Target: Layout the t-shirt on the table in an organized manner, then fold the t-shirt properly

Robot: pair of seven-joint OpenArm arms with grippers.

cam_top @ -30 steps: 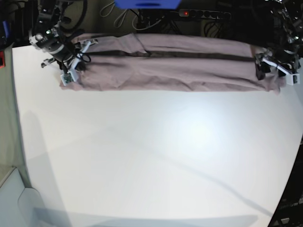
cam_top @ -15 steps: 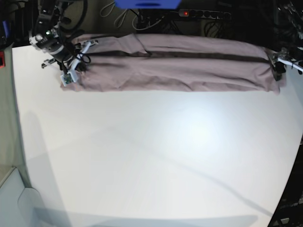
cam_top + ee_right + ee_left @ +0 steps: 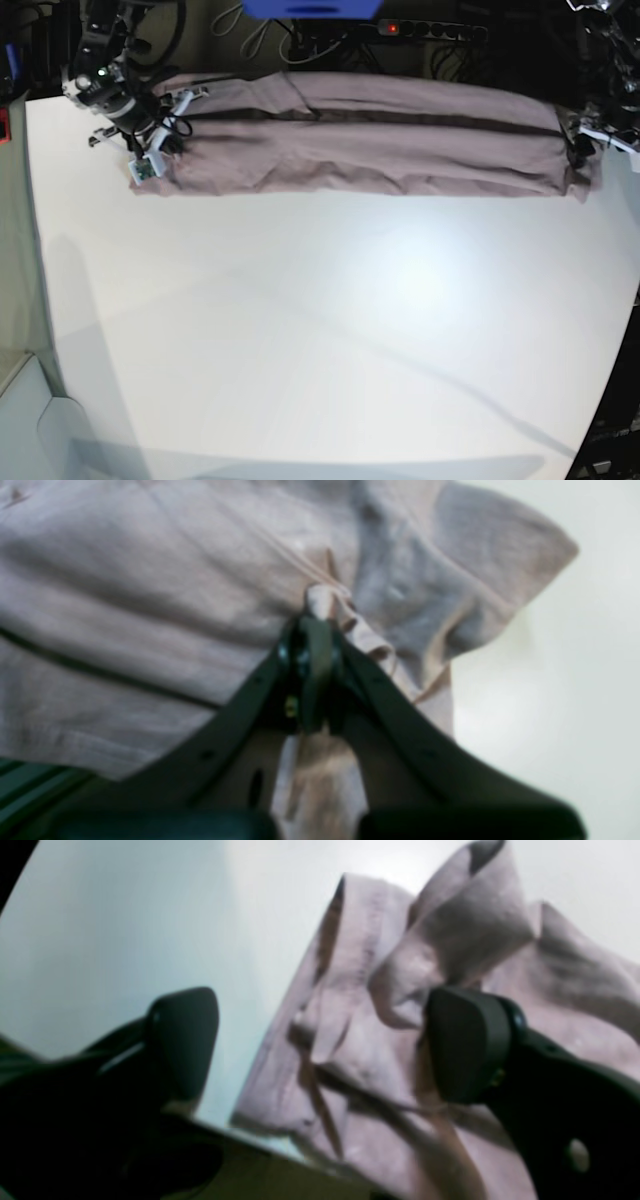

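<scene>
A: the left gripper [image 3: 320, 1040] is moving in over the t-shirt's end — jaws wide, nothing held.

B: yep, right gripper [image 3: 312, 630] clamped on the t-shirt [image 3: 370, 135] — long band along the table's [image 3: 330, 330] far edge.

Blk pincer [image 3: 320, 1050] pads, rounded; white wrist brackets; blk cables

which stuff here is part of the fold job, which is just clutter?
Job: t-shirt, table, right gripper shut on the t-shirt, left gripper open over its other end.
Clutter: power strip, blue object, cables behind the table.
</scene>
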